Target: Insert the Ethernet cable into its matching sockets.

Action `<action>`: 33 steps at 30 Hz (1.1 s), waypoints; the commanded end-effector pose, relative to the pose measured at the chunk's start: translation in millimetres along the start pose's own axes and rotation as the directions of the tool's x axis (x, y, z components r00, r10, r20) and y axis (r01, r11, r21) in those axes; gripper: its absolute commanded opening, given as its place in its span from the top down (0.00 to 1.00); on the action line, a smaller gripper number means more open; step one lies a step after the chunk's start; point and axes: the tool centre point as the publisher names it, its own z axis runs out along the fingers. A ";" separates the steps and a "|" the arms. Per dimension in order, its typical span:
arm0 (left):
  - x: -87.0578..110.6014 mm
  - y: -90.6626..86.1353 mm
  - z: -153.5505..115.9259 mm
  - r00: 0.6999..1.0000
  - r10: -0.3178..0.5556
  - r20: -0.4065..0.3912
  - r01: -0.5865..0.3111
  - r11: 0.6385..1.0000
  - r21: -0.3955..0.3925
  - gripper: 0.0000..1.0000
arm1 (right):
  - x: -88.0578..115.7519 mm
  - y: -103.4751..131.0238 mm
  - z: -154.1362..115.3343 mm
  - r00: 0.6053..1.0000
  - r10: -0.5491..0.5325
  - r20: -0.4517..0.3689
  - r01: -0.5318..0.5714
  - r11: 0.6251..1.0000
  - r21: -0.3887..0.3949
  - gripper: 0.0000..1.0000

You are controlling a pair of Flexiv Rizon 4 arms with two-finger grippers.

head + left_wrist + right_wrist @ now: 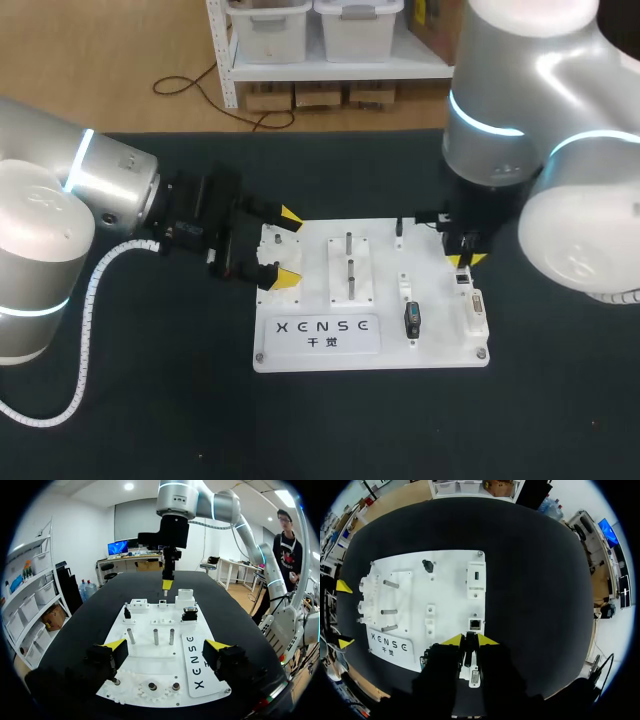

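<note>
- The right claw (469, 640) is closed on the dark plug end of the Ethernet cable (468, 646), which sits pinched between its two yellow tips.
- It hangs over the right side of the white board (385, 250), with the plug just short of a small grey socket (476, 624).
- The left claw (287, 248) is spread wide and holds nothing. It is at the board's left edge, with one tip towards the far corner and the other nearer.
- The board lies flat on the black counter (150, 400).

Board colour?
The board is white; the head view shows it best.
</note>
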 end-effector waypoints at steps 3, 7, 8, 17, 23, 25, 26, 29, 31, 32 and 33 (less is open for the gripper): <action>1.0 -0.2 -0.3 1.000 0.001 0.003 -0.001 1.000 -0.001 0.00 | 0.4 -8.5 4.4 1.000 -0.011 0.001 0.011 1.000 -0.014 1.00; 1.0 -0.2 -0.3 1.000 0.001 0.003 -0.001 1.000 -0.001 0.00 | -3.8 -10.3 6.9 1.000 -0.018 0.001 0.018 1.000 -0.018 1.00; 1.0 -0.2 -0.3 1.000 0.001 0.003 -0.001 1.000 -0.001 0.00 | -5.1 -10.6 7.7 1.000 -0.020 0.001 0.020 1.000 -0.019 1.00; 1.0 -0.2 -0.3 1.000 0.001 0.003 -0.001 1.000 -0.001 0.00 | -9.4 -8.1 16.0 0.999 -0.036 -0.016 0.035 0.999 -0.033 1.00; 1.0 -0.2 -0.3 1.000 0.001 0.003 -0.001 1.000 -0.001 0.00 | -7.5 -5.5 21.0 0.999 -0.039 -0.028 0.038 0.999 -0.038 1.00; 1.0 -0.2 -0.3 1.000 0.001 0.003 -0.001 1.000 -0.001 0.00 | -7.3 -5.4 21.9 0.999 -0.040 -0.030 0.039 0.999 -0.039 1.00; 1.0 -0.2 -0.3 1.000 0.001 0.003 -0.001 1.000 -0.001 0.00 | -7.4 -5.4 22.3 0.999 -0.041 -0.032 0.039 0.998 -0.039 1.00; 1.0 -0.2 -0.3 1.000 0.001 0.003 -0.001 1.000 -0.001 0.00 | -8.7 -5.7 23.6 0.998 -0.043 -0.034 0.042 0.998 -0.038 1.00; 1.0 -0.2 -0.3 1.000 0.001 0.003 -0.001 1.000 -0.001 0.00 | -9.8 -5.9 23.7 0.998 -0.045 -0.032 0.044 0.998 -0.037 1.00; 1.0 -0.2 -0.3 1.000 0.001 0.003 -0.001 1.000 -0.001 0.00 | -10.2 -6.1 23.7 0.998 -0.046 -0.031 0.045 0.998 -0.037 1.00; 1.0 -0.2 -0.3 1.000 0.001 0.003 -0.001 1.000 -0.001 0.00 | -10.5 -6.2 23.8 0.998 -0.047 -0.031 0.045 0.998 -0.037 1.00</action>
